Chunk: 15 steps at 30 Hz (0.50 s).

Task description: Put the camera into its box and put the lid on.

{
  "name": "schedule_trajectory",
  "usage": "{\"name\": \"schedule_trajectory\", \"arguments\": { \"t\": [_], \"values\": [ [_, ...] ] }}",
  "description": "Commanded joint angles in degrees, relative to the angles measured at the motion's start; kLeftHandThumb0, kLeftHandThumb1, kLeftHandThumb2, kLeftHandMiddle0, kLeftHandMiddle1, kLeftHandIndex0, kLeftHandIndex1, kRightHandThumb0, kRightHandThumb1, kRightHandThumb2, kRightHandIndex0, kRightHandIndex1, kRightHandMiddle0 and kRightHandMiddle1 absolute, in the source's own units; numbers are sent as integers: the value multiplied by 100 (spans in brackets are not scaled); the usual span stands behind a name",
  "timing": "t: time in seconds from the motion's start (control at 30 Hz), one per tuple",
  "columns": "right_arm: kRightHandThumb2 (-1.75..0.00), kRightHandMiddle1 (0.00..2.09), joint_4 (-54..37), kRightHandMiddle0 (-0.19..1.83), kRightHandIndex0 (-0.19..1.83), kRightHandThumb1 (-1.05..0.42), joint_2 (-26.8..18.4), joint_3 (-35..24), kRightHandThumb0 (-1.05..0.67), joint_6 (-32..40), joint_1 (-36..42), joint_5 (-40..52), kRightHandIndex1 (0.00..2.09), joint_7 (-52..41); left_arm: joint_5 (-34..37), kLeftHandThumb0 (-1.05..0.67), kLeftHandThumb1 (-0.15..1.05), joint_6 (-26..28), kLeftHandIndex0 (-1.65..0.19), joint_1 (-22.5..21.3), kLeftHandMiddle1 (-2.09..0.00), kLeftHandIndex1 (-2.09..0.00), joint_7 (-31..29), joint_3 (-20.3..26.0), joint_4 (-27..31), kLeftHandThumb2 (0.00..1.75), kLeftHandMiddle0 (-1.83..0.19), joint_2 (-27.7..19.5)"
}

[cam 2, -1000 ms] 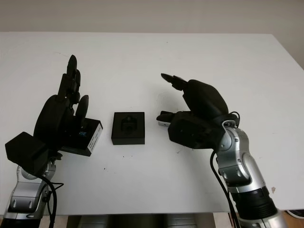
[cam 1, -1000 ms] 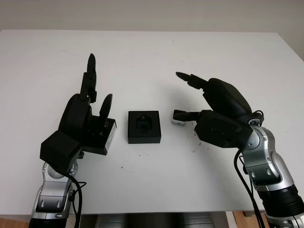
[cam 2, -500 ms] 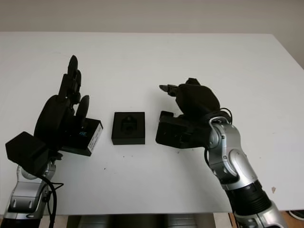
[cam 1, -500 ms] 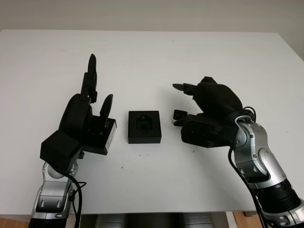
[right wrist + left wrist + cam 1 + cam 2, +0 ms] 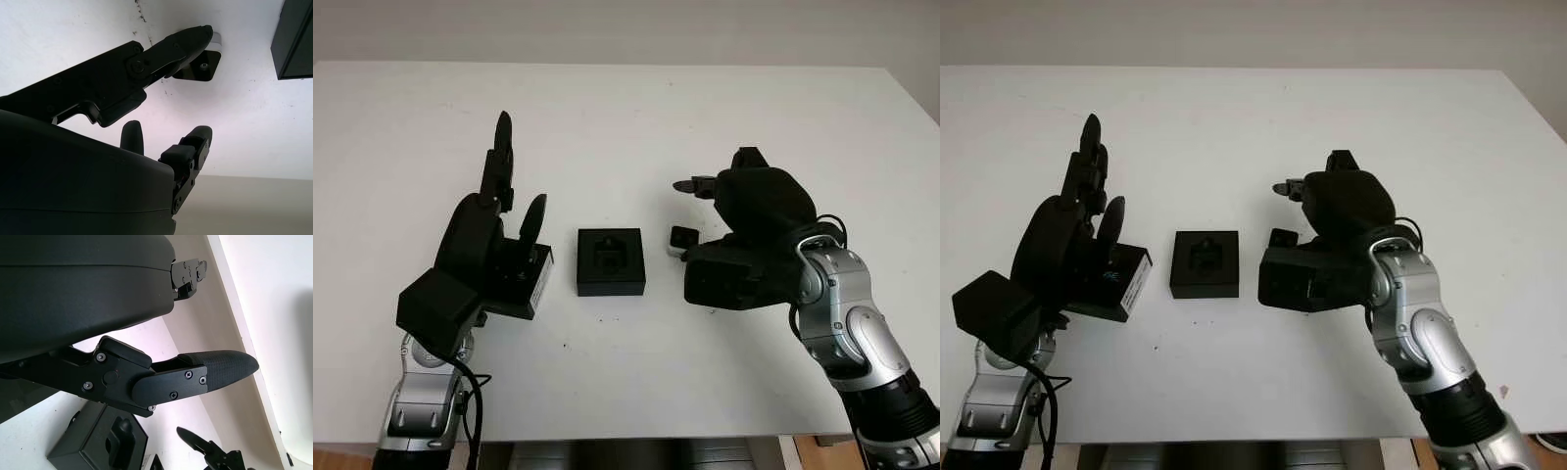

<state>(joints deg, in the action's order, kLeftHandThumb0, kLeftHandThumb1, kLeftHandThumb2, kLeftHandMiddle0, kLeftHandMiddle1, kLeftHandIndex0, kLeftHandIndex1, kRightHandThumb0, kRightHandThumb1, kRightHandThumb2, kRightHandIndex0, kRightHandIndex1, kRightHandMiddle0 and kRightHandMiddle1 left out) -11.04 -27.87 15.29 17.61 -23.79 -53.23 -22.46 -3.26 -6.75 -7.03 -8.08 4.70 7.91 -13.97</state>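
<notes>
Camera: small black cube-shaped action camera with a silver edge (image 5: 681,239), lying on the white table (image 5: 626,108) just right of the box and well clear of the lid.
Box: open square black box with a moulded foam insert (image 5: 611,260), mid-table between the two hands, its cavity unfilled.
Lid: black rectangular box lid with a white label on one side (image 5: 530,280), left of the box, tucked against the left hand.
Right hand: black three-finger hand (image 5: 744,230), low over the camera; in the right wrist view one fingertip (image 5: 201,35) touches the camera's edge, the opposing fingers stand off, nothing gripped.
Left hand: black three-finger hand (image 5: 489,230), beside the lid, fingers raised, holding nothing.
Handling: likely light, rigid, smooth-sided and apt to slip; lens face possibly fragile.
Hold: pinch two opposite flat sides, keeping off the lens.
</notes>
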Motion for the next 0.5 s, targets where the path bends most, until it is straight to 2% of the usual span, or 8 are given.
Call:
{"name": "schedule_trajectory", "arguments": {
  "t": [0.0, 0.1, 0.17, 0.37, 0.4, 0.47],
  "values": [
    [-6, 71, -92, 26, -19, -85, 24, 0, -66, 56, 2, -20, 209, -64, 37, -76, 105, -53, 19, -93, 0, 0, -4, 2, 24, 63, 19, -9],
    [-6, 92, 5, 15, -19, -86, 54, 6, -65, 16, 3, 32, 204, -47, 45, -77, 105, -22, 19, -89, 0, 0, -7, 1, 39, 63, 19, -13],
    [-6, 98, 61, 12, -19, -86, 67, 20, -65, 5, -6, 53, 198, -65, 16, -77, 105, -17, 19, -83, 0, 0, 11, -4, 51, 62, 19, -19],
    [-6, 113, 240, 8, -19, -87, 122, 85, -66, -40, -16, 3, 206, 47, 11, -77, 105, 12, 19, -64, 0, 0, 31, 1, 91, 62, 19, 4],
    [-6, 131, 284, 2, -19, -87, 123, 101, -67, -52, -20, -6, 208, 72, 17, -77, 105, 12, 19, -63, 0, 0, 31, 2, 91, 62, 19, 8],
    [-6, 146, 372, -4, -19, -88, 120, 133, -67, -72, -36, -3, 206, 99, 19, -77, 105, -10, 19, -60, 0, 0, 28, 4, 81, 62, 19, 5]
  ]
}}
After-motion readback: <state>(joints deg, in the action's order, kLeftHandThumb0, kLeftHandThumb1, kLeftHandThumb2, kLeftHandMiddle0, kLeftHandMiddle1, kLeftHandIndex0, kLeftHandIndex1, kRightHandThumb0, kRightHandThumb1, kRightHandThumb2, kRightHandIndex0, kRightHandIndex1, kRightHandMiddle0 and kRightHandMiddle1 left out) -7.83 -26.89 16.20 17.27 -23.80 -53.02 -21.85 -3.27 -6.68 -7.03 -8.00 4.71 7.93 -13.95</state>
